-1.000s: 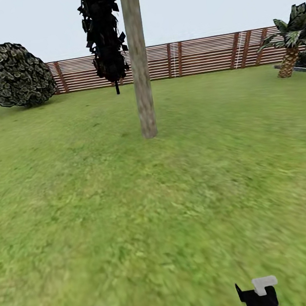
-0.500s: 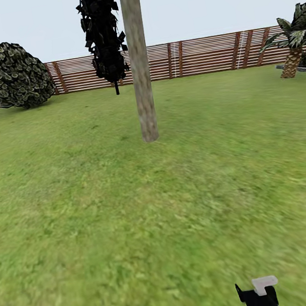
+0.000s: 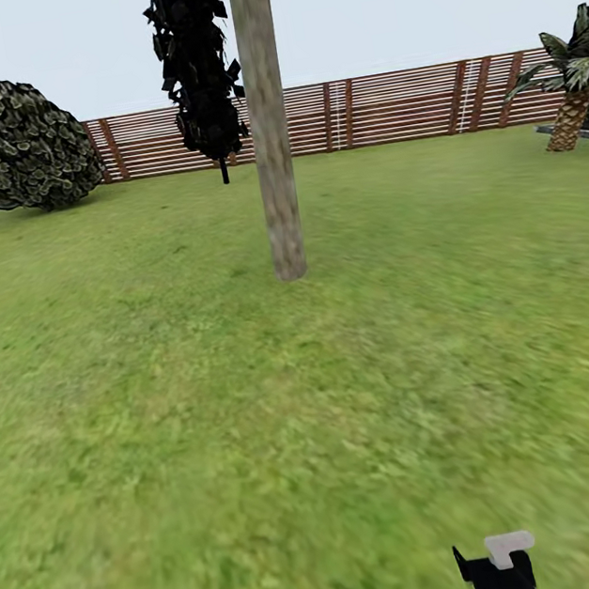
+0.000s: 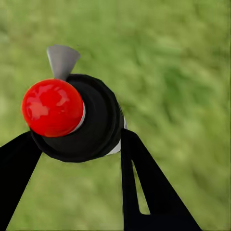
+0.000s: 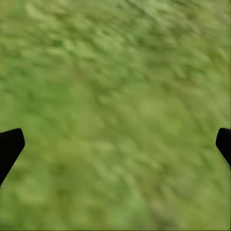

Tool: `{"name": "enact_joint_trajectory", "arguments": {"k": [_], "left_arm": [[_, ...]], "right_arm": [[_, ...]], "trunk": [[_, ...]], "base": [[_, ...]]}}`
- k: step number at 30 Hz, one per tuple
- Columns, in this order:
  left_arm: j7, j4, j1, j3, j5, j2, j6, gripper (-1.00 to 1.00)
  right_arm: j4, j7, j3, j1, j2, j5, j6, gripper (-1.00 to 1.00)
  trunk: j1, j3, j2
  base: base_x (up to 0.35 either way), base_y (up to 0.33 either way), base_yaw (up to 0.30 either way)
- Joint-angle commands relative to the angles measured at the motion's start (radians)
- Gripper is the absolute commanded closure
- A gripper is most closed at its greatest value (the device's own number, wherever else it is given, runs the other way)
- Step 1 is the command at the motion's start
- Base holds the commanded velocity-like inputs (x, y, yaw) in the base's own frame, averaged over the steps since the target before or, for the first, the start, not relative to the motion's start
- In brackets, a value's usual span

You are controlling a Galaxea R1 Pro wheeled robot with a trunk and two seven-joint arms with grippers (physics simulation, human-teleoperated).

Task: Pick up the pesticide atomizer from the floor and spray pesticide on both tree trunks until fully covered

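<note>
My left gripper (image 4: 77,144) has its fingers (image 4: 144,183) clamped on the pesticide atomizer (image 4: 72,118), red top toward the camera, so the pick-up looks done. My right gripper (image 5: 115,144) is empty, its fingers (image 5: 9,147) spread wide over the lawn (image 3: 259,433). The tree trunk (image 3: 268,127) stands well ahead of both. I judge that spraying has not begun, and both trunks are left to cover.

Bright, even daylight falls everywhere, with hardly any shadows. The green grassy lawn (image 3: 257,415) looks smeared and blurry. The shiny round red top (image 4: 52,107) shows small white glare spots.
</note>
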Motion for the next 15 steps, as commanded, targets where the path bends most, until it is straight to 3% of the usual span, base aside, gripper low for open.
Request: {"name": "enact_joint_trajectory", "arguments": {"k": [1,15], "left_arm": [[0.001,0.001,0.0,0.0,0.002,0.0,-0.003,1.0],[0.001,0.002,-0.001,0.0,0.002,0.0,-0.003,1.0]], "right_arm": [[0.001,0.0,0.0,-0.001,0.0,0.002,-0.003,-1.0],[0.001,0.0,0.0,-0.001,0.0,0.002,-0.003,-1.0]], "trunk": [[0.0,-0.001,0.0],[0.0,-0.001,0.0]], "base": [[0.339,0.0,0.0],[0.339,0.0,0.0]]}}
